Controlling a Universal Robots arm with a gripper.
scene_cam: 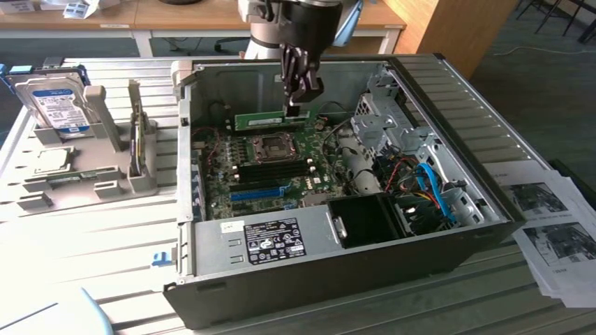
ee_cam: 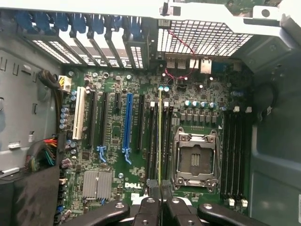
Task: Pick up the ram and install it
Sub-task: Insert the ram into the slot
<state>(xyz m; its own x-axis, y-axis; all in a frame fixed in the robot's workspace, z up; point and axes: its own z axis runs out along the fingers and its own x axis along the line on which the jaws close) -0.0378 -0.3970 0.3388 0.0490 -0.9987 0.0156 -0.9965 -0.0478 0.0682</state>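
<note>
My hand [scene_cam: 295, 106] is pinched narrow on one end of the ram [scene_cam: 270, 121], which hangs level inside the open case [scene_cam: 326, 279], in the upper middle of the exterior view. The pick-up is done; I judge this to be the carry into the install, with the ram not yet seated. It sits above the board [scene_cam: 308, 183], on the far side of the empty socket [scene_cam: 276, 145].

This step calls for the ram's lower edge to run parallel to one of the black slots [scene_cam: 270, 167] and sit square over it, so that it can go down straight without twisting.

The exterior view gives the height: the ram looks clear of the board, though I cannot tell how close. It also shows the drive [scene_cam: 56, 105] and the papers [scene_cam: 554, 230] on the bench [scene_cam: 93, 244], outside the case.

The wrist view gives the alignment. There the ram [ee_cam: 160, 136] is edge-on, a thin green line running out from my hand [ee_cam: 160, 200] along the slots [ee_cam: 153, 136] beside the socket [ee_cam: 195, 157], apart from the blue slot [ee_cam: 128, 127]. Which slot it lies over I cannot tell.
</note>
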